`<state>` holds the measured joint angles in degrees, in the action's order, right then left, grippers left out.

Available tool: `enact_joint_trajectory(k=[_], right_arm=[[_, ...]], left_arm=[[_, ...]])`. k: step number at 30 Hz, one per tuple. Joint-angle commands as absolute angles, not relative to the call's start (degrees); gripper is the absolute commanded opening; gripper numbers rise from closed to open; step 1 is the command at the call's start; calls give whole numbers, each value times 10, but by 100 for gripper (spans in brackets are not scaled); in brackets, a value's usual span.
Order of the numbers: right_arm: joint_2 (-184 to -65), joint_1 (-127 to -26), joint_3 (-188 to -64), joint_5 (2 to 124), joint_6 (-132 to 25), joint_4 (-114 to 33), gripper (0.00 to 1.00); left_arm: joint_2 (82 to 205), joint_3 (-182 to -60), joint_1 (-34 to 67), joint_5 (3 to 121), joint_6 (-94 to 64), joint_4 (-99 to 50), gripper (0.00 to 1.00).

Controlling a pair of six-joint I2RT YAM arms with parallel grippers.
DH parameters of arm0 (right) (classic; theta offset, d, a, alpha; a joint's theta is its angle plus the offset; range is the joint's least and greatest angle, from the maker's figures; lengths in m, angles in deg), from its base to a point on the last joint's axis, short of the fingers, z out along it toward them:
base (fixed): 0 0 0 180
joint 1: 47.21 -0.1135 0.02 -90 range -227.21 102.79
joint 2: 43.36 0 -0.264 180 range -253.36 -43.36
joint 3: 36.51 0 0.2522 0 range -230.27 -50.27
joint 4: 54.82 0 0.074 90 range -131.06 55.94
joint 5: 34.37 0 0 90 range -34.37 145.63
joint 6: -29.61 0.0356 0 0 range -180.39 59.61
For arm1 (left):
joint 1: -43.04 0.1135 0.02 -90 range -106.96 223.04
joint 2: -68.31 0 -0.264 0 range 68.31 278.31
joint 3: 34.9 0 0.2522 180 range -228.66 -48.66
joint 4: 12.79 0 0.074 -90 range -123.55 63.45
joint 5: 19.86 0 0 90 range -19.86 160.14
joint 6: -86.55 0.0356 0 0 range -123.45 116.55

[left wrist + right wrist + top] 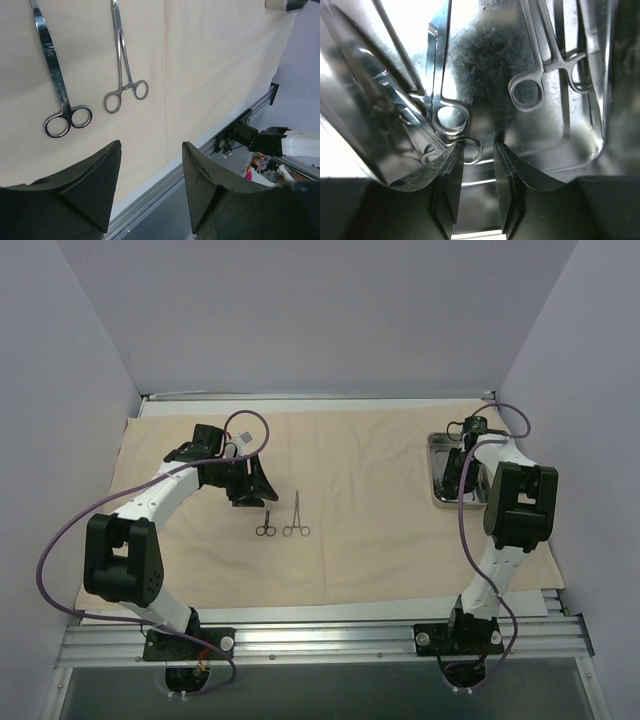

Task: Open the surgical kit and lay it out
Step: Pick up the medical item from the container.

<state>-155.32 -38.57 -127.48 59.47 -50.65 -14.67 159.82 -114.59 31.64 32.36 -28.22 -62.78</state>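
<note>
Right gripper (475, 148) inside steel tray (485, 60) — glare blurs details.

Matt woven cloth wrap (380, 540), mirror-glossy steel tray (434, 468).

**What I cannot make out from here**

From above, my right arm (520, 505) and right gripper (455, 472) cover much of the steel tray (437, 455) at the far right corner of the cloth (370, 540). Whatever lies inside is too small to tell. On the right wrist camera the tray's shiny floor mirrors everything. I cannot separate real ring handles (526, 93) from reflections, and their shafts run off the top edge. On the left wrist camera the top edge cuts off the scissors (57, 82) at the blades and the forceps (122, 65) at the tips.
</note>
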Motion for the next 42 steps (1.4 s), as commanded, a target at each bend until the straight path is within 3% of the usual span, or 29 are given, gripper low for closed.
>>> enact_joint_trajectory(k=[1, 7, 17, 26, 42], right_arm=[[-1578, -382, -1272, 578, -512, -143, 31], [-1599, -382, -1271, 565, -517, -137, 29], [-1578, -383, -1290, 569, -531, -136, 0], [-1514, -369, -1316, 559, -502, -103, 0], [-1423, -342, -1320, 651, -447, -69, 0]], left_arm=[[1589, -1159, 319, 315, -273, -626, 60], [1585, -1157, 319, 316, -275, -625, 60], [1578, -1150, 319, 316, -281, -620, 60], [1576, -1161, 318, 314, -279, -625, 60], [1585, -1207, 315, 251, -276, -604, 61]])
